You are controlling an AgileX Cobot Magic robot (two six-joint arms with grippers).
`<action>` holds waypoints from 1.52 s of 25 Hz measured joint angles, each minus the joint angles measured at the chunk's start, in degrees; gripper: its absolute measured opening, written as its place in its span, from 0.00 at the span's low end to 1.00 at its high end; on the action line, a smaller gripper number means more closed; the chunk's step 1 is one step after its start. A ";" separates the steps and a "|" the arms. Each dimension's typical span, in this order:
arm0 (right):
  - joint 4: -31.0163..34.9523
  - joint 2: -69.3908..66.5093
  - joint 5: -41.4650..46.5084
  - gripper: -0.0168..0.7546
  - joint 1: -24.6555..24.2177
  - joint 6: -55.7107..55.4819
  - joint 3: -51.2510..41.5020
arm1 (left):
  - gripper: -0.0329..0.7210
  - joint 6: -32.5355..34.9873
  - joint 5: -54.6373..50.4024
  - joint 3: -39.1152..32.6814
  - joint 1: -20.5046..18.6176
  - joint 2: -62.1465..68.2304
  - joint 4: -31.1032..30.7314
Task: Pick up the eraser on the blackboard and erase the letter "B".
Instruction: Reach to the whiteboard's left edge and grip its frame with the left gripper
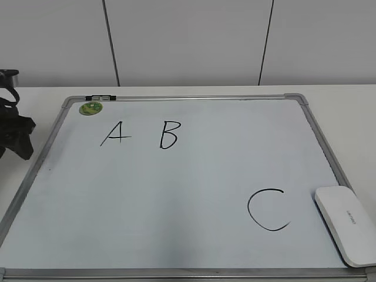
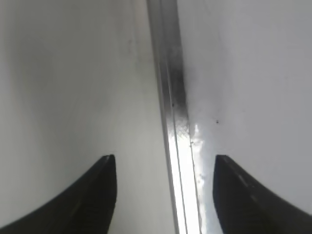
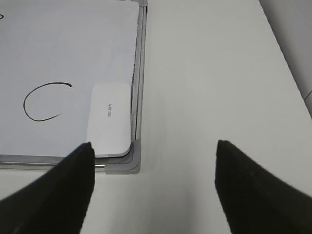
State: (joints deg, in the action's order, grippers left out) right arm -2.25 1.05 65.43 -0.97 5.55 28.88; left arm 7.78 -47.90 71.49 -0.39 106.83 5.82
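Note:
The blackboard (image 1: 194,194) is a white dry-erase board with a silver frame, lying flat on the table. The black letter "B" (image 1: 168,134) is drawn near its far left, right of a black "A" (image 1: 115,134). The white eraser (image 1: 346,223) lies on the board's near right corner, next to a larger "C" (image 1: 267,210). It also shows in the right wrist view (image 3: 110,118). My right gripper (image 3: 153,156) is open and empty, above the bare table just off that corner. My left gripper (image 2: 165,168) is open, straddling the board's left frame (image 2: 170,97).
A round green sticker (image 1: 91,108) and a small clip sit at the board's far left corner. The left arm's dark body (image 1: 12,126) stands at the left edge of the table. A white wall runs behind the white table (image 3: 209,87).

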 joint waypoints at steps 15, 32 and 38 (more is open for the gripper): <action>0.00 0.00 0.00 0.79 0.00 0.00 0.00 | 0.48 0.13 -0.75 6.99 0.00 11.59 -0.41; 0.00 0.00 0.00 0.79 0.00 0.00 0.00 | 0.32 0.26 -1.11 7.93 0.00 13.61 0.66; 0.00 0.00 0.00 0.79 0.00 0.00 0.00 | 0.09 0.26 -1.68 8.17 -0.05 13.73 2.39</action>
State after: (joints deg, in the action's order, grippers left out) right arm -2.25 1.05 65.43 -0.97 5.55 28.88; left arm 8.04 -49.58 79.66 -0.44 120.55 8.22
